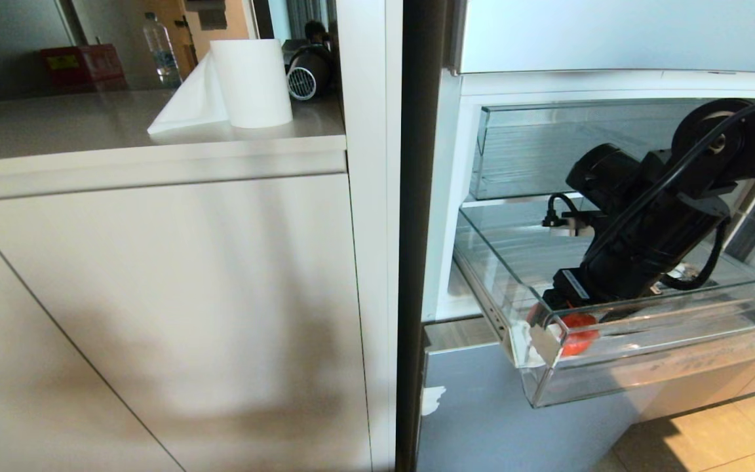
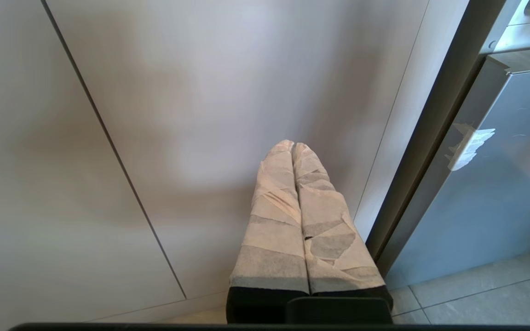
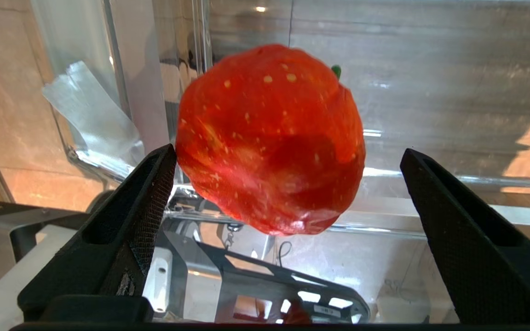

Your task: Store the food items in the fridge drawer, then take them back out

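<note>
My right gripper (image 3: 288,158) stands wide open inside the pulled-out clear plastic fridge drawer (image 1: 646,367), jaws either side of the glossy red, pale-speckled, round food piece (image 3: 272,138). It lies in the drawer's taped front corner (image 1: 543,342). My left gripper (image 2: 294,149), tape-wrapped fingers together, hangs before the white cabinet door (image 2: 200,92).

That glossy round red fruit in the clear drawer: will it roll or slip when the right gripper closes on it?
Probably. The glossy round red fruit has no flat side showing, so a nudge could roll it along the clear plastic drawer. Its shiny skin may slip. It sits off-centre in the open right gripper, nearer one finger.
</note>
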Robot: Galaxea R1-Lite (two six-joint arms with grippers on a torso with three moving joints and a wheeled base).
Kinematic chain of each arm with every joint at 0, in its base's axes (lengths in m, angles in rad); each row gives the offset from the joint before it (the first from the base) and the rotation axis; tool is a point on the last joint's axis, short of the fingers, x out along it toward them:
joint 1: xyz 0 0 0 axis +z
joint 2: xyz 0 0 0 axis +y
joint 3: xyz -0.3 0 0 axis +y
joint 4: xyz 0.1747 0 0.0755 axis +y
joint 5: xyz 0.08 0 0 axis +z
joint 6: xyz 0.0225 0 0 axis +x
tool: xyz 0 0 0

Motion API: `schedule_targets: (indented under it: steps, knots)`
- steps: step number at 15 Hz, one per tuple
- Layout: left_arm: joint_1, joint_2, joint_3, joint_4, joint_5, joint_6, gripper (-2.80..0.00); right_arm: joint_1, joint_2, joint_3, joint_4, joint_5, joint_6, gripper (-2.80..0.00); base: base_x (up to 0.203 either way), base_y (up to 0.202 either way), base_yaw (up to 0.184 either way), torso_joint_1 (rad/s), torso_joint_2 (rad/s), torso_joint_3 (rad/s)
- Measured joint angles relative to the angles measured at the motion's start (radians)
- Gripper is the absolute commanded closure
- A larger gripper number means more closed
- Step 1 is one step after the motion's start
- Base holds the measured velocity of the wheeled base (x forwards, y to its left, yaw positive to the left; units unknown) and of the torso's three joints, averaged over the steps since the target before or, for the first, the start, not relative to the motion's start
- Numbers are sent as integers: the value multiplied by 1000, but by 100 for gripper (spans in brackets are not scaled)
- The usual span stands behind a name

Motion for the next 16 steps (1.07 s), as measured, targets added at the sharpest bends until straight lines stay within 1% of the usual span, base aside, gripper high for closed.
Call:
schedule_targets:
  steps: [1, 4, 10, 13, 16]
  knots:
    - [0, 0, 0, 0, 0, 0, 0, 0, 0, 1, 5, 0, -9, 0, 0, 0, 0, 0, 0, 0]
    - [1, 0, 0, 0, 0, 0, 0, 3, 0, 1, 18, 0, -18, 0, 0, 0, 0, 0, 0, 0]
    - [0, 0, 0, 0, 0, 0, 0, 5, -11, 7, 13, 2, -10, 0, 0, 0, 0, 0, 0, 0]
    - [0, 0, 0, 0, 0, 0, 0, 4, -71, -1, -14, 1, -11, 0, 0, 0, 0, 0, 0, 0]
    - [1, 0, 0, 0, 0, 0, 0, 3, -184, 15, -23, 0, -12, 0, 0, 0, 0, 0, 0, 0]
